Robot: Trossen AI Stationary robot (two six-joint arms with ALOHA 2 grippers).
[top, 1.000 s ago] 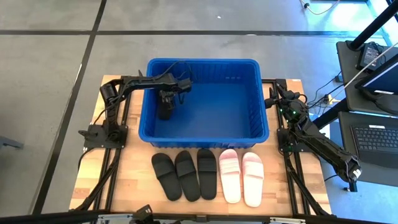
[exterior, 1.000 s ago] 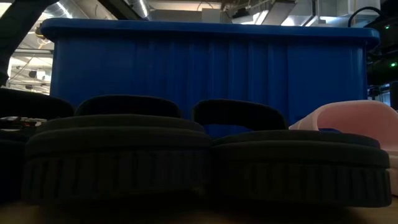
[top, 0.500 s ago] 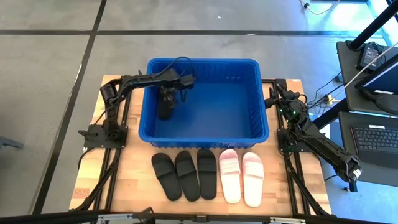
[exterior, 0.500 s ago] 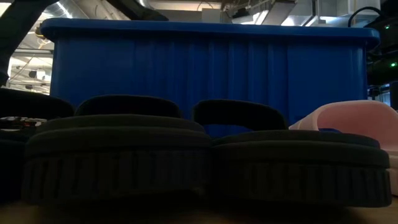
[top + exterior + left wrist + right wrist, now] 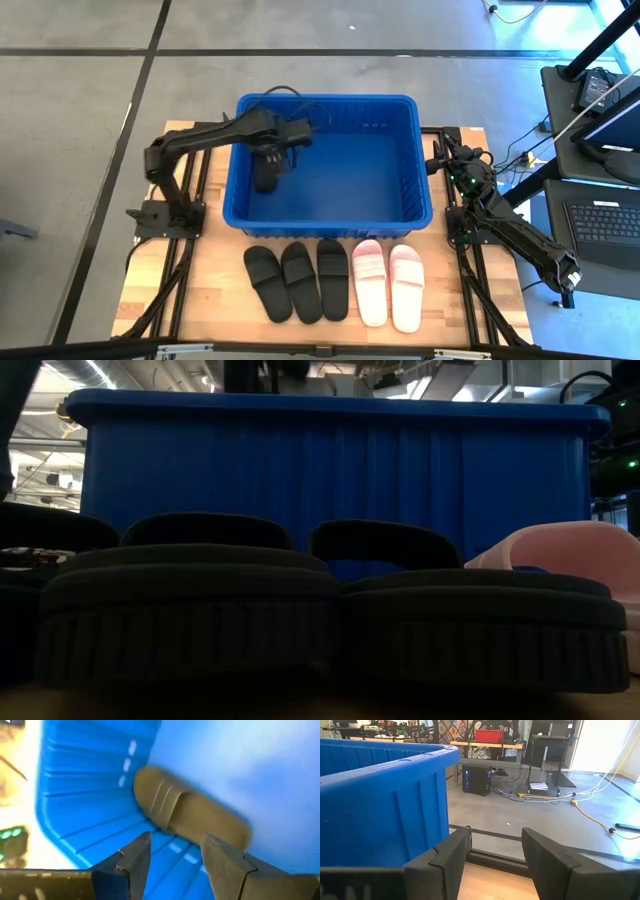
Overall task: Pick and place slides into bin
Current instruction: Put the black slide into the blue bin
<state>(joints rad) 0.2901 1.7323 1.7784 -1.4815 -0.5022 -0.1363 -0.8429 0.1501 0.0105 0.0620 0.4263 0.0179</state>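
One black slide [image 5: 265, 176] lies flat on the floor of the blue bin [image 5: 400, 105], close to its left wall; the left wrist view shows this slide [image 5: 200, 817] strap up. My left gripper [image 5: 175, 841] hangs open above it, clear of it, over the bin's left part [image 5: 273, 150]. Three black slides [image 5: 301, 281] and two pale pink slides [image 5: 388, 285] lie side by side on the table in front of the bin. My right gripper [image 5: 495, 834] waits open beside the bin's right wall [image 5: 438, 162].
The bin's near wall [image 5: 330, 470] stands right behind the row of slides [image 5: 190, 610]. Dark rails [image 5: 185, 290] run along the table's left and right sides. Bare wooden tabletop [image 5: 230, 320] lies in front of the slides.
My left gripper is still down in the bin's left part, and its arm now shows above the bin's rim in the low view. The black slide stays lying on the bin's floor where it was.
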